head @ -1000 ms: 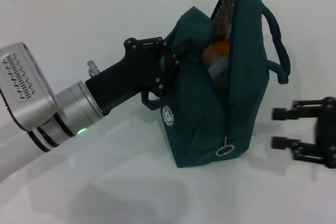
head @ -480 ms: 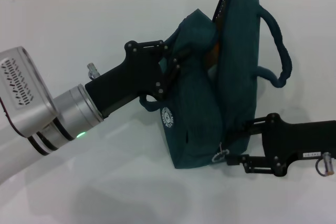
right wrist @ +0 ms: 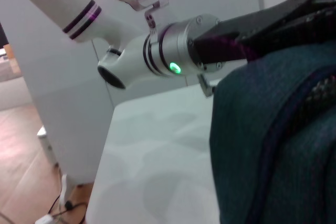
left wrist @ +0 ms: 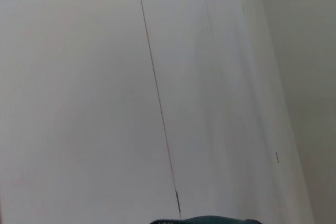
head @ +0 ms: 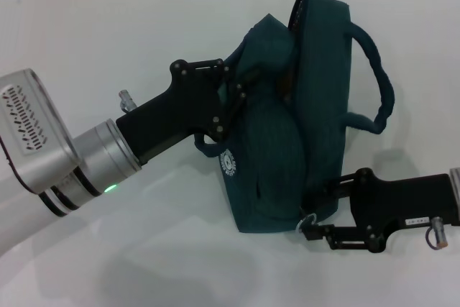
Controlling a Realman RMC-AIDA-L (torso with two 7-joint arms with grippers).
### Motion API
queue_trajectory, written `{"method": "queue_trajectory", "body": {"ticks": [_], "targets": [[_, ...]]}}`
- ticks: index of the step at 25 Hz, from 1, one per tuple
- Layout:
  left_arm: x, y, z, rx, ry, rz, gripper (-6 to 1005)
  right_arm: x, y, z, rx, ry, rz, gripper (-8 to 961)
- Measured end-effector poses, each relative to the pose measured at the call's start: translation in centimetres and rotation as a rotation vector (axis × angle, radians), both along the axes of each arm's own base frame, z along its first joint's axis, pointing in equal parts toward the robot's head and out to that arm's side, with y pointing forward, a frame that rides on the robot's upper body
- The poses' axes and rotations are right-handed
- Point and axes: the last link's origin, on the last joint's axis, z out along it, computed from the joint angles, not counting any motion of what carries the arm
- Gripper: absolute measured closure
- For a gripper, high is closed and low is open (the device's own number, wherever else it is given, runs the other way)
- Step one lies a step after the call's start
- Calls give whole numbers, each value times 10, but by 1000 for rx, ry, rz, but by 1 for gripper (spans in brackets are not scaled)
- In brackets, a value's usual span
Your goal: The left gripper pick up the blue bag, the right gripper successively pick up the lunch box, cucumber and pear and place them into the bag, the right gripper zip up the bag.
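The blue bag [head: 309, 127] stands on the white table, its top opening narrowed to a slit. My left gripper [head: 238, 97] is shut on the bag's left side, near the top. My right gripper [head: 321, 212] reaches in from the right at the bag's lower right corner. It is open, with one finger on each side of that corner. The silver ring pull [head: 307, 218] hangs by the lower fingertip. The right wrist view shows the bag's fabric and zipper [right wrist: 294, 145] close up, with the left gripper [right wrist: 273, 22] on the bag behind. The lunch box, cucumber and pear are hidden.
The white table [head: 144, 249] lies bare to the left of the bag and in front of it. A loop handle [head: 377, 98] sticks out on the bag's right side, above my right arm. The left wrist view shows only a pale surface and a sliver of the bag [left wrist: 205, 220].
My right gripper has come in from the right edge to the bag's lower corner by the ring pull. The bag's mouth has narrowed, and the orange inside no longer shows.
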Motion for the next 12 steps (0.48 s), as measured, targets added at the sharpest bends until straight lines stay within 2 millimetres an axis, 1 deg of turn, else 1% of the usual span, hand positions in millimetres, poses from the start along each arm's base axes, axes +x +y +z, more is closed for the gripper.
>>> {"method": "queue_trajectory", "body": {"ticks": [4,11,12], "targets": [[-1,-1,0,0,-1,2,888,-1,-2,9,19,39,5,474],[-2,-2,0,0,-1,6,888,4,-18,34,11,64,45,490],[-2,-2,0,1,-1,8,888,4,-18,34,11,64,45,493]]}}
